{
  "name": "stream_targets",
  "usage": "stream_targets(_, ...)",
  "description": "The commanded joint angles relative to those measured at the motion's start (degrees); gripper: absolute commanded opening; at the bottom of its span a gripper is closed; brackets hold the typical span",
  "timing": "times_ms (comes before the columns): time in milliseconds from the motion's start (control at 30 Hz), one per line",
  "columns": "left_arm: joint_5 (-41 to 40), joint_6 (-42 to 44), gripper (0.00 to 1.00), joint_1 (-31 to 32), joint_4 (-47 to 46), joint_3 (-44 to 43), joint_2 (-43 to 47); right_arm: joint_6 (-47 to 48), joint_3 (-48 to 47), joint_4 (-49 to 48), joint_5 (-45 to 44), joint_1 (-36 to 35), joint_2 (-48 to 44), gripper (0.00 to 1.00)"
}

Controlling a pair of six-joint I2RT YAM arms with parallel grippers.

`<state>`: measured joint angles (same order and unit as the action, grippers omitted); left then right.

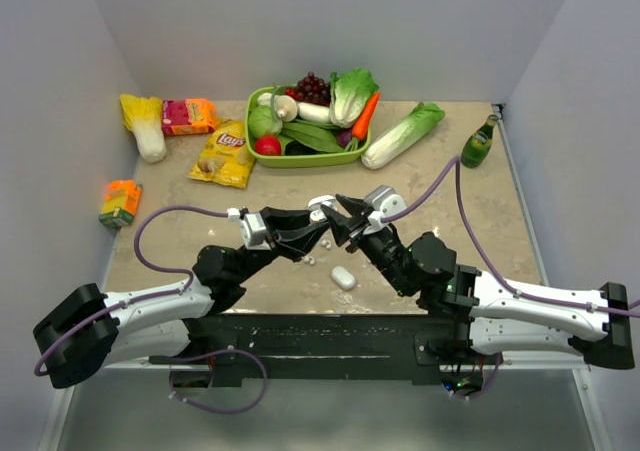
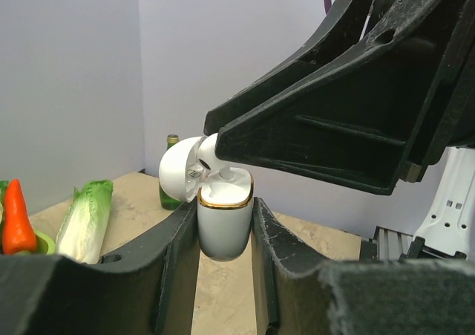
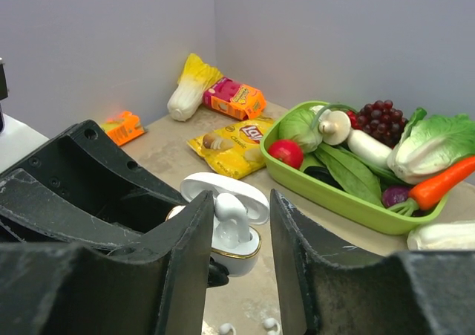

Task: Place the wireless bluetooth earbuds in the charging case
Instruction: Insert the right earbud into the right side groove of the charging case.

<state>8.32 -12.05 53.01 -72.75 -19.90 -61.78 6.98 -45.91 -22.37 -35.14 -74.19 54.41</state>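
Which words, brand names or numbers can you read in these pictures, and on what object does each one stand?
"Lay's": on the yellow chip bag.
Pink snack box: printed, but too blurred to read.
Orange carton: print too small to read.
Green bottle: label cannot be read.

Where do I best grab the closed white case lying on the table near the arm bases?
Take the white case across its narrow middle, coming straight down from above. It lies flat on the table, a rounded oblong set diagonally, so turn the pincer to close across the short axis, not over the slippery rounded ends.
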Motion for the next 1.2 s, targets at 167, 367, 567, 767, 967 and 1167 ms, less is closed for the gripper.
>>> stream_targets(167, -0.3, -0.9, 0.00, 0.2, -10.3, -0.3, -0.1, -2.8, -2.9, -0.1, -2.2, 0.1, -2.0, 0.46)
stream_targets(367, -0.3, -1.0, 0.00, 0.2, -10.7, -0.1, -0.1, -3.6, -3.7, 0.6, -3.0, 0.0, -1.8, 0.47)
stream_targets(567, -0.3, -0.9, 0.00, 0.2, -10.7, 0.0, 0.1, -4.1, -3.6, 0.6, -3.9, 0.1, -2.1, 0.47)
stream_targets(767, -0.5, -0.9, 0.00, 0.2, -10.7, 0.0, 0.2, -5.0, -5.1, 2.9, -4.2, 0.1, -2.1, 0.56)
stream_targets(967, -0.5, -0.9, 0.00, 0.2, -10.7, 0.0, 0.2, -6.3, -6.3, 5.1, -6.8, 0.1, -1.6, 0.63)
stream_targets(1167, -0.5, -0.9, 0.00, 0.2, -10.7, -0.1, 0.2, -6.5, -7.4, 7.1, -7.8, 0.1, -0.5, 0.65)
